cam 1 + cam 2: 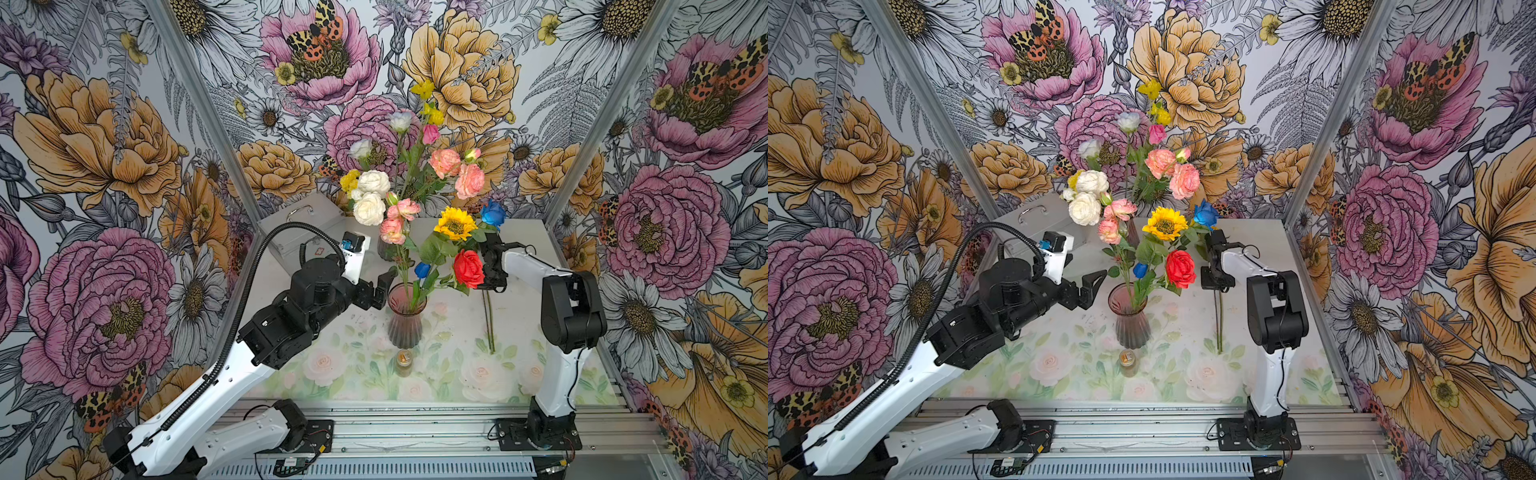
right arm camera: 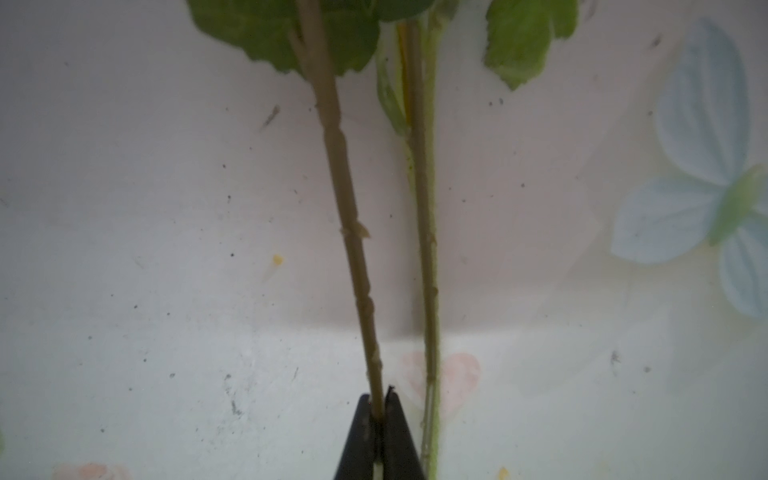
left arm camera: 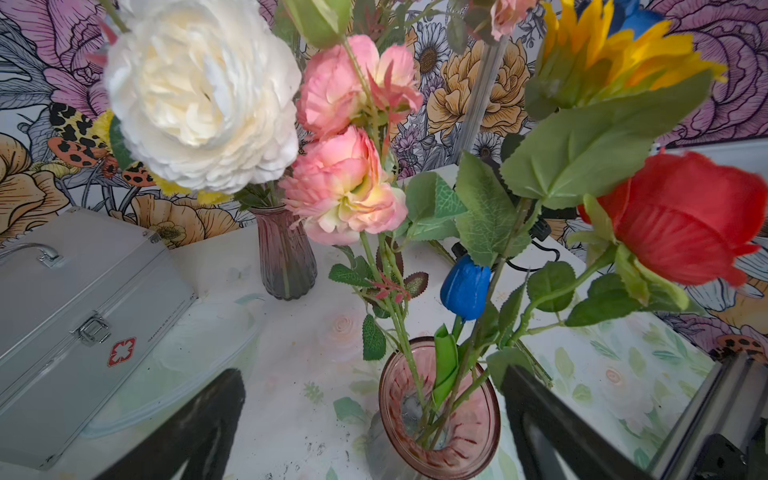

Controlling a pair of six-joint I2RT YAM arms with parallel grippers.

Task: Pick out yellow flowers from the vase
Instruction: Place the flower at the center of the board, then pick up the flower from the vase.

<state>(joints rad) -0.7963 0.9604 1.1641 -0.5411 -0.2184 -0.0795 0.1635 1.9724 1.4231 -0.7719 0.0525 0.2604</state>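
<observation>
Only one sign is found. The silver case (image 3: 83,291) at left of the left wrist view has a red emblem (image 3: 121,351) on its front, a red square with a white four-lobed cross, just below the latch. A line of small print (image 3: 165,327) beside it is too small to read. In a top view the emblem (image 1: 323,251) shows as a faint red outline. No other text, brand or number can be read.
</observation>
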